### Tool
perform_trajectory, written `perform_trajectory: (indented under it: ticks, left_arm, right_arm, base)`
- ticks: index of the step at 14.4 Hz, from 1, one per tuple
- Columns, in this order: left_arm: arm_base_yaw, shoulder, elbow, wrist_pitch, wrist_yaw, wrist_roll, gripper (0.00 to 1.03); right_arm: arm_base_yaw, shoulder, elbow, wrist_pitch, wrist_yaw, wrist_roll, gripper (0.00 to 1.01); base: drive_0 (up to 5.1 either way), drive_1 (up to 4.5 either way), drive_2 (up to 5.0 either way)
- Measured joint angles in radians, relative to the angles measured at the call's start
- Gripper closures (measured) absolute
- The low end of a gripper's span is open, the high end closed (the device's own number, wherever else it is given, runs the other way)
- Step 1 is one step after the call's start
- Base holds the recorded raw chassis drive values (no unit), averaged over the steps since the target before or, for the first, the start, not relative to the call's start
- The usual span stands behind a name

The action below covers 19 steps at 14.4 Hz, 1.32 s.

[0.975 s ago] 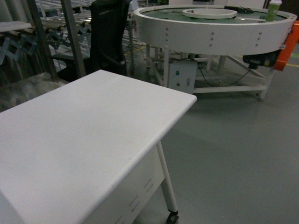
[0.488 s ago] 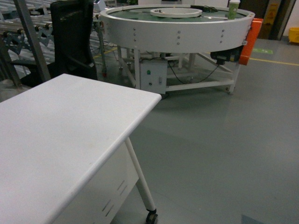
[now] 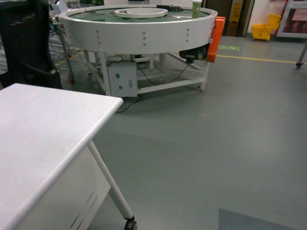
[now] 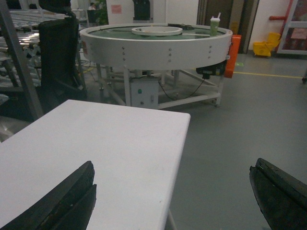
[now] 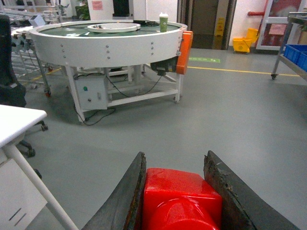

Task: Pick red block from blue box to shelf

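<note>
The right gripper (image 5: 180, 191) is clenching the one red block (image 5: 180, 203) by two opposite flat sides, and this small, glossy, rigid brick is probably light but slippery, so flat-face contact looks like the surest hold. The left gripper (image 4: 172, 196) is hanging spread and empty above the single white table (image 4: 120, 139), which is standing near one round conveyor (image 3: 139, 26) bearing one green cup (image 3: 196, 8).

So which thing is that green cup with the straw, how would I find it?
Look for the big round white conveyor table across the grey floor. On its top near the orange panel stands the green cup, the only upright thing there; the white ring beside it lies flat.
</note>
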Motion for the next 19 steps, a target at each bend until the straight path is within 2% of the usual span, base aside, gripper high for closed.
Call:
perform_trajectory:
  ticks: [14,16,19]
  left_arm:
    - [0.0,0.0,0.0,0.0,0.0,0.0,0.05]
    - [-0.002,0.0,0.0,0.0,0.003,0.0,0.05]
    - [-0.002,0.0,0.0,-0.001,-0.001,0.0,0.05]
  right_arm:
    - [0.0,0.0,0.0,0.0,0.0,0.0,0.72]
    - [-0.001,0.0,0.0,0.001,0.001,0.0,0.72]
    - [0.0,0.0,0.0,0.002,0.0,0.0,0.72]
  base:
    - [-1.5,-1.51,-1.5]
    - [-0.3,-0.34,-0.3]
    - [0.1,3.88,-3.6]
